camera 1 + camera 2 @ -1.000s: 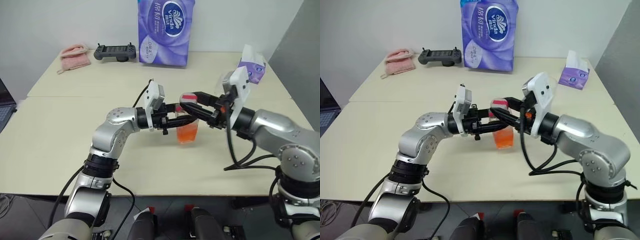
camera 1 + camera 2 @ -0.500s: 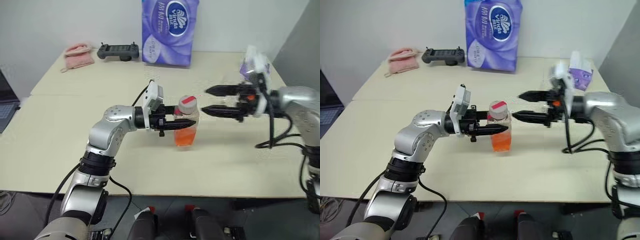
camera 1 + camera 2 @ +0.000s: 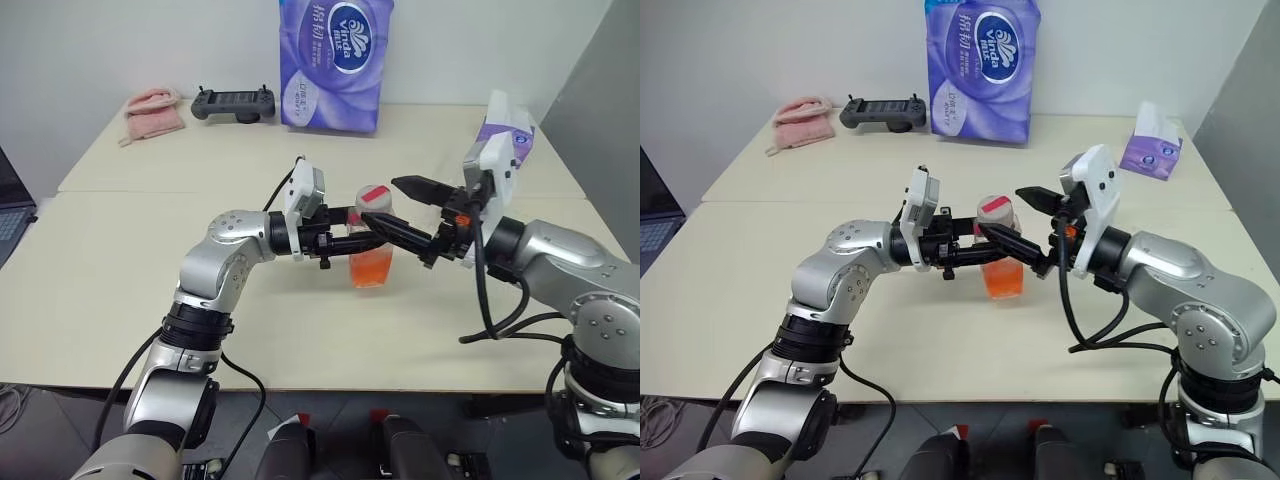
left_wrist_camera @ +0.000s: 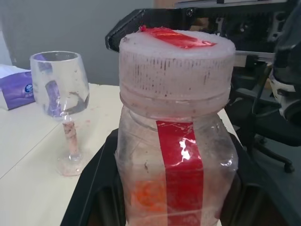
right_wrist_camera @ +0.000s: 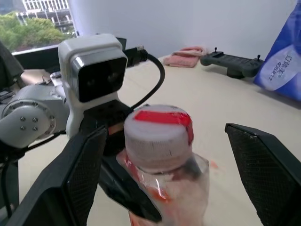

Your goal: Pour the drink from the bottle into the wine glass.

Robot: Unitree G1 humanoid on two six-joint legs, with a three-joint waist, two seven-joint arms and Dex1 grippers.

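Head view: my left tool (image 3: 352, 226) pinches the bottle (image 3: 372, 245) upright on the counter (image 3: 120, 280); my right tool (image 3: 415, 210), spread wide, has swung back around the cap (image 3: 374, 197). Left wrist view: wine glass (image 4: 61, 103) empty, so uncapping comes next.

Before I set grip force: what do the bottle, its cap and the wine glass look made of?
Bottle: clear thin plastic, probably; its walls look dented and crinkled.
Cap: whitish ribbed plastic under a red sticker.
Wine glass: clear, smooth, thin-stemmed; likely glass, though clear plastic can't be ruled out.
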